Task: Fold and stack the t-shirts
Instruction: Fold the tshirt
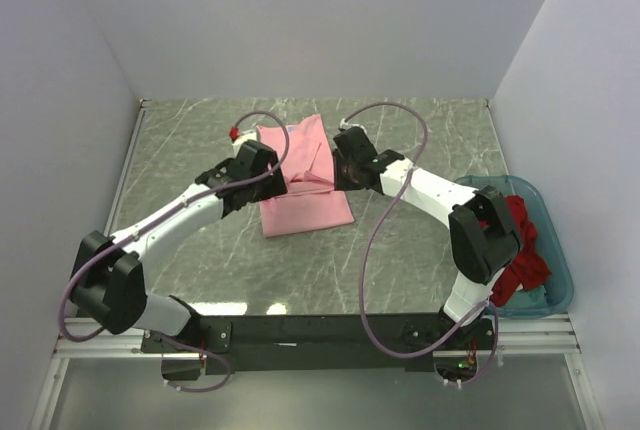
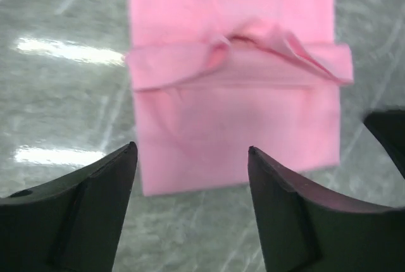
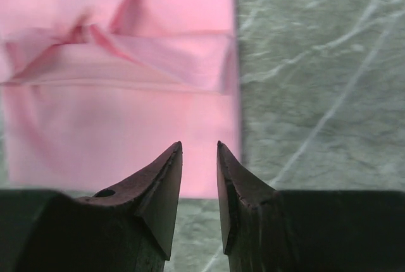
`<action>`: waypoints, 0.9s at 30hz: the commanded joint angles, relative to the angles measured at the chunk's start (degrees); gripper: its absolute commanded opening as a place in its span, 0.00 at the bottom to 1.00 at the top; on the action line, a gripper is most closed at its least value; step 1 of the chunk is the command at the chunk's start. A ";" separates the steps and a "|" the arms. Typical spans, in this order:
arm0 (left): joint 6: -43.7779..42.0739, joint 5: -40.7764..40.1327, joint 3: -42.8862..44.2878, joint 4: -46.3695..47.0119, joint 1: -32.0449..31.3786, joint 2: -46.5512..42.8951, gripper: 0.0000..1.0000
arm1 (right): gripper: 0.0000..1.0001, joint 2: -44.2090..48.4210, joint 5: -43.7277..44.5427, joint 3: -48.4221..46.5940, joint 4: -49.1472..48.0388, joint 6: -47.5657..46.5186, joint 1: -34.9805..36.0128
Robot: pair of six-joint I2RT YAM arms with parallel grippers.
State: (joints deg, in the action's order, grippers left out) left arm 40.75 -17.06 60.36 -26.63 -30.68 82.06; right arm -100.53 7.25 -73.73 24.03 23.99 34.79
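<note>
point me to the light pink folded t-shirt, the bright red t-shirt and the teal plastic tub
light pink cloth t-shirt (image 1: 308, 208): top view, its lower folded panel
bright red cloth t-shirt (image 1: 528, 253): top view, crumpled middle
teal translucent plastic tub (image 1: 538, 300): top view, near wall

Top camera: high, rear, looking down. Wrist cameras: close over pink t-shirt (image 1: 312, 208), seen in all.

Pink t-shirt (image 2: 234, 126) lies flat on grey-green marbled surface (image 2: 57, 95), folded into a rectangle. A doubled band of cloth crosses its width at mid-height, puckered into a rumple at upper centre. Left tool (image 2: 191, 150) is above the shirt's near edge, its two dark fingers (image 2: 88, 209) spread wide with nothing between them. Glare streaks on the surface at left. Dark shape (image 2: 389, 133) at right edge, can't identify.
</note>
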 commanded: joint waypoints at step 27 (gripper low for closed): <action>3.11 11.17 -3.67 -0.88 -8.44 14.97 0.38 | 0.17 -16.97 -1.80 -8.61 -13.31 2.91 3.80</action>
State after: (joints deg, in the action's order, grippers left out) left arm 44.64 -8.38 56.01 -24.91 -38.85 96.05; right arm -115.98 2.50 -78.94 12.67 27.20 39.05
